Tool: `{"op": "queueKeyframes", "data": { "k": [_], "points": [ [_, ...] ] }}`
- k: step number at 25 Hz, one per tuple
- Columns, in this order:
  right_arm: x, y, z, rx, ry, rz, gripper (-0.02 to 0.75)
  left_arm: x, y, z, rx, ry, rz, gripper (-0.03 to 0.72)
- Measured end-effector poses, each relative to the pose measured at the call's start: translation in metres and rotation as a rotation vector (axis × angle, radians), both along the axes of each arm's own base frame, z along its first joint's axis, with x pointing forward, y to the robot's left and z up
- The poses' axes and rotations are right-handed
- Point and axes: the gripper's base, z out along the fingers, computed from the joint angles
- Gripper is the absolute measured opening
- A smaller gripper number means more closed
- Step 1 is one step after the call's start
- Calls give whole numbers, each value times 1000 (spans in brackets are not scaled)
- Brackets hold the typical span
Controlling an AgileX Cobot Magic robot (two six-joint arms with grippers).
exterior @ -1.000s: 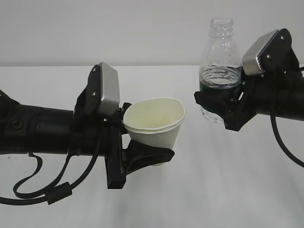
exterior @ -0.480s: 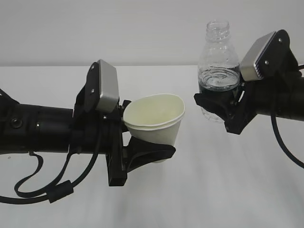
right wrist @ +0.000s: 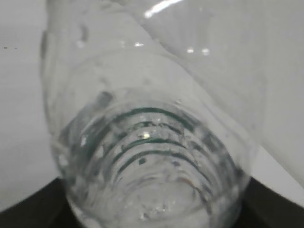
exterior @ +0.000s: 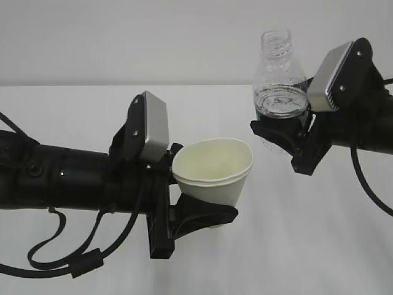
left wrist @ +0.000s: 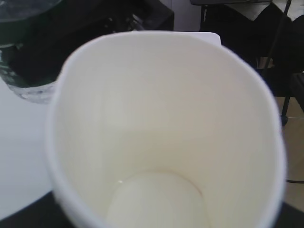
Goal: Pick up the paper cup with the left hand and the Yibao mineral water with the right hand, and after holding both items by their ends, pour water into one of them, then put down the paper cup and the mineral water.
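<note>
The paper cup (exterior: 215, 169) is light and thin-walled: its rim already looks squeezed into an oval, so it will likely crumple under more pressure, and a hold low on its tapered body suits it best. The left end effector (exterior: 196, 215) is clamped on that lower part, carrying the cup off the white counter (exterior: 295, 246) with its mouth tipped slightly toward the exterior camera. The left wrist view shows the inside pale and seemingly dry.

The Yibao mineral water (exterior: 279, 92) is a clear ribbed bottle, capless, with water standing at about the level of its green label. It is stiffer than the cup but smooth, and would probably slip or dent if gripped loosely. The right end effector (exterior: 284, 132) is closed on its lower half. The bottle sits up and to the right of the cup, close to it, and leans slightly toward it.

Both arms reach in nearly level from opposite sides, wrist plates angled upward.
</note>
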Motion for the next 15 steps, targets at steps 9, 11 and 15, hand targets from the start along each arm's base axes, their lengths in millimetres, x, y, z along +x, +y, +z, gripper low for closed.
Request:
{"op": "queueKeyframes", "data": {
  "k": [9,11,15],
  "points": [
    [-1,2,3,-39,-81,53,485,-3,-3,0,-4,2,-6,428],
    [-2,3,3,-44,-97,65,485,-4,-5,-1,-4,4,-13,428],
    [-3,4,5,-61,-139,93,485,-7,-8,-3,1,11,-27,428]
  ]
}}
